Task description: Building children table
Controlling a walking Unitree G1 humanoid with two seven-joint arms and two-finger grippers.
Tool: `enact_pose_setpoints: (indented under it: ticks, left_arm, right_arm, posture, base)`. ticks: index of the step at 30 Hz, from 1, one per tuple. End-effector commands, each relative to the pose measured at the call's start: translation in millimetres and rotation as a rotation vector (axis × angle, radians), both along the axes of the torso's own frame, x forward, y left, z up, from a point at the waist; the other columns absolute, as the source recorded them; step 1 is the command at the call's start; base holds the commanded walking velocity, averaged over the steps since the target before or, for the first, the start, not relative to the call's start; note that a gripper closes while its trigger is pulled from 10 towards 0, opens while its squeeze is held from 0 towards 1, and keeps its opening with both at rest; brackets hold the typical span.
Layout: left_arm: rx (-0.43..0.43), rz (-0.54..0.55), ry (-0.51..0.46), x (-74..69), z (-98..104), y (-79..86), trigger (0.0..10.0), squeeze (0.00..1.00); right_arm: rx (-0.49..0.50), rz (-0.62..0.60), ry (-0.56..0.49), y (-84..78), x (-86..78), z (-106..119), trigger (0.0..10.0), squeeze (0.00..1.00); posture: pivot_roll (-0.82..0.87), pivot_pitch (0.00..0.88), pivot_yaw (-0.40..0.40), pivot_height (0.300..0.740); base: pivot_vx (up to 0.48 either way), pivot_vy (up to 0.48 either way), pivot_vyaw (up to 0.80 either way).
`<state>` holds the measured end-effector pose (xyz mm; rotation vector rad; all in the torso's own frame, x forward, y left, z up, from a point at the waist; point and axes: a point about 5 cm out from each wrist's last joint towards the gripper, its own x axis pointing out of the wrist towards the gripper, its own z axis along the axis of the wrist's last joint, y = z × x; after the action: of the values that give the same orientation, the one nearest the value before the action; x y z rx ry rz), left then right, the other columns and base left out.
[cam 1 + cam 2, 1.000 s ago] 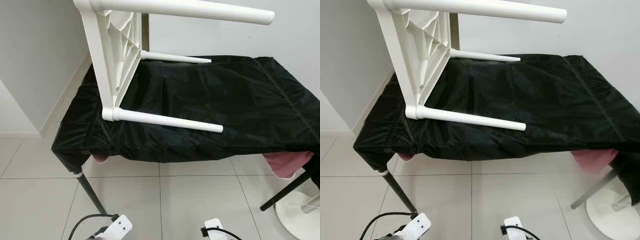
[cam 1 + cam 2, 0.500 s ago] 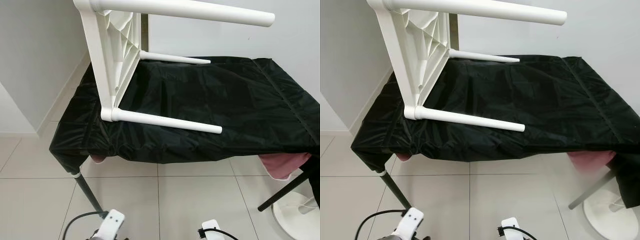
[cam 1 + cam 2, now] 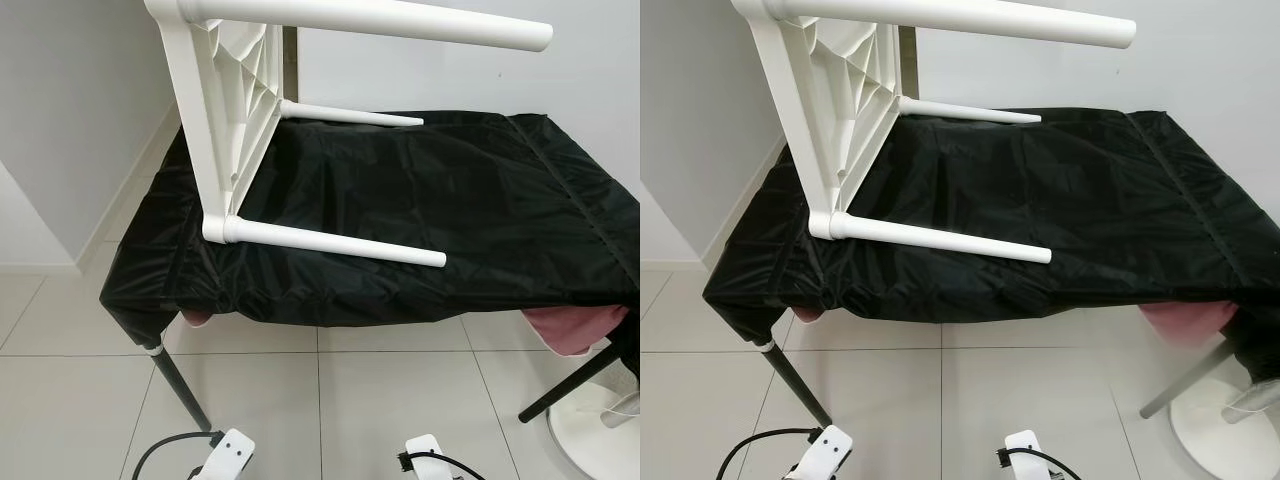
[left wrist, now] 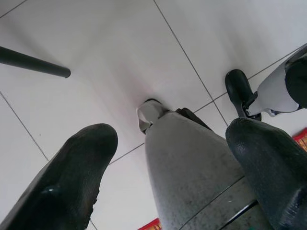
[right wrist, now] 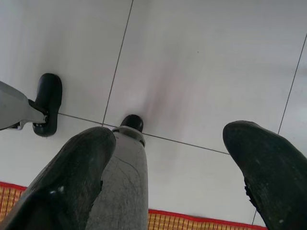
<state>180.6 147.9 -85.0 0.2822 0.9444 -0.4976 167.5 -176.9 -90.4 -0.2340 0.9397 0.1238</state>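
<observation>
Currently the white children table (image 3: 225,110) lies tipped on its side at the tabletop's (image 3: 500,200) 10 o'clock area, legs pointing toward 3 o'clock, resting on the black cover (image 3: 420,215). Left pincer (image 4: 168,158) and right pincer (image 5: 168,163) hang over the tiled floor (image 3: 330,400), fingers spread apart, holding nothing.

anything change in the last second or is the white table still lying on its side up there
Nothing was taken hold of or let go. The whole picture shifts slightly, so the head camera moved, not the things. The white children's table lies on its side on the black-covered table as before, three legs showing. Both arms stay low over the tiled floor, left gripper and right gripper open and empty.
</observation>
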Motion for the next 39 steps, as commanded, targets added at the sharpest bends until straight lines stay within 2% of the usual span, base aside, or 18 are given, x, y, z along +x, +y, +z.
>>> enact_pose_setpoints:
  ticks: [1, 6, 9, 39]
  left_arm:
    - [0.127, 0.103, -0.068, 1.3, -0.9, 7.0, 10.0, 0.0]
    - [0.124, 0.103, -0.066, 0.7, -1.2, 5.6, 10.0, 0.0]
    - [0.119, 0.074, -0.03, -3.4, -3.7, 2.4, 10.0, 0.0]
    - [0.118, 0.044, 0.002, -9.0, -6.5, -1.0, 10.0, 0.0]
  right_arm:
    - [-0.003, -0.001, 0.025, -0.6, -4.6, -2.3, 10.0, 0.0]
    - [-0.017, 0.014, 0.025, -1.5, -4.4, -2.2, 10.0, 0.0]
    - [-0.024, 0.03, 0.028, -1.0, -3.9, -2.1, 10.0, 0.0]
    - [-0.03, 0.011, 0.031, -4.6, -7.0, -2.9, 10.0, 0.0]
  posture:
    - [0.01, 0.0, 0.012, 0.74]
    - [0.01, 0.0, 0.002, 0.74]
    - [0.01, 0.0, -0.013, 0.74]
    - [-0.02, 0.0, 0.011, 0.74]
  base:
    - [0.0, 0.0, 0.0]
    - [0.0, 0.0, 0.0]
    - [0.0, 0.0, 0.0]
    - [0.0, 0.0, 0.0]
